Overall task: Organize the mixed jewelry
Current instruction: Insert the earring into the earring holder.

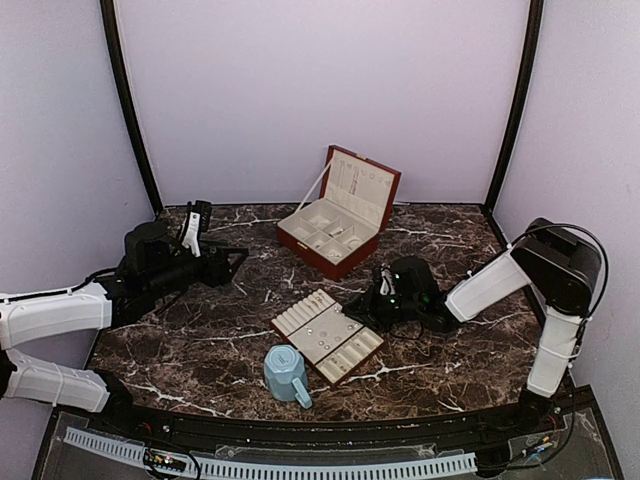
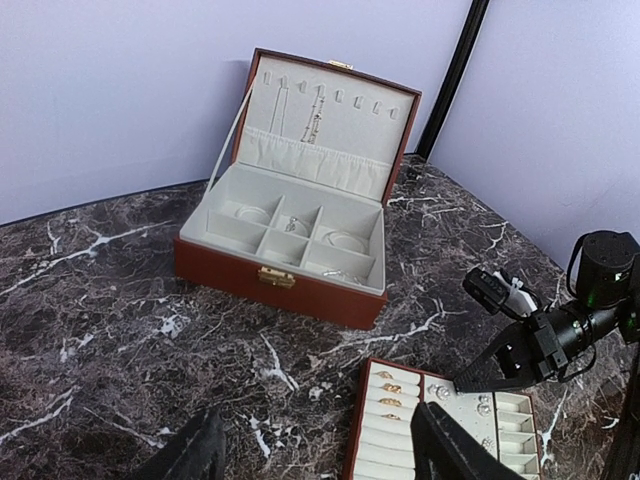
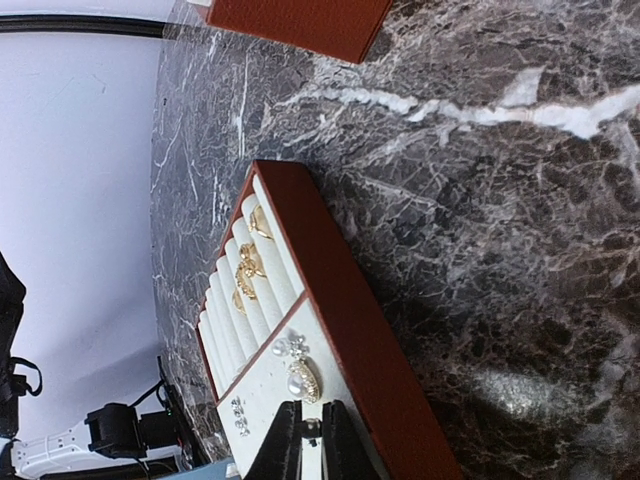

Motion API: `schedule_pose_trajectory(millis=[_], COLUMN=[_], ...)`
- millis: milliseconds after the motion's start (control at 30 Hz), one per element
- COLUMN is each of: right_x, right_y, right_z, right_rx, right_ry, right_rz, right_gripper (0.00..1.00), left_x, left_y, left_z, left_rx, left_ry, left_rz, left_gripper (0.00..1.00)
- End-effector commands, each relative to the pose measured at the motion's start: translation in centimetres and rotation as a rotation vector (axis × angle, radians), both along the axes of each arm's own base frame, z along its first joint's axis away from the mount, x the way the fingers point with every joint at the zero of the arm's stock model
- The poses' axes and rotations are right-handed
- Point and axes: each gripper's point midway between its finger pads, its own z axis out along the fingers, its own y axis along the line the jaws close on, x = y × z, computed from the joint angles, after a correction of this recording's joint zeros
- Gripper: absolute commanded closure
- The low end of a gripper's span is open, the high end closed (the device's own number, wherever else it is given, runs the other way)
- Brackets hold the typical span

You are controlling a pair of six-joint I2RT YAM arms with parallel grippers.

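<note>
Top: high at 6 o'clock, facing 12 o'clock across table [image 1: 200, 330]. Left wrist: from 9 o'clock, mid-range, box [image 2: 230, 275] and tray [image 2: 356, 430]. Right wrist: from 3 o'clock, close, same tray.

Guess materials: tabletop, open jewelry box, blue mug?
Tabletop: dark marble or marble-print laminate, white veins, slight sheen; which, unclear.
Jewelry box: red-brown matte covering, likely faux leather; cream soft-looking lining; gold-toned metal clasp.
Mug: light blue, faceted, matte; ceramic or plastic, unclear.
</note>
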Motion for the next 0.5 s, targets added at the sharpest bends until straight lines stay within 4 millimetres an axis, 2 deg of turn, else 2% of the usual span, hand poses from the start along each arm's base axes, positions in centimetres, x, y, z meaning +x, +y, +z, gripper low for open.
schedule_pose_trajectory(millis=[0, 200, 467], right_x=[0.3, 0.2, 0.4], right_y=[-0.2, 0.0, -0.7], right_z=[1.0, 1.2, 2.0], right_rx=[-0.028, -0.045, -0.106], right_ry=[-0.039, -0.052, -0.087], right_rz=[-0.011, -0.004, -0.015], right_gripper=[0.91, 0.88, 0.85], left_x=[-0.3, -0.3, -0.4], left_y=[0.6, 0.6, 0.8], left_z=[-0.1, 0.1, 0.2], left_rx=[0.001, -0.002, 0.000], left_ry=[0.004, 0.002, 0.002], left_rz=[0.014, 0.013, 0.021], left_gripper=[0.33, 0.34, 0.34])
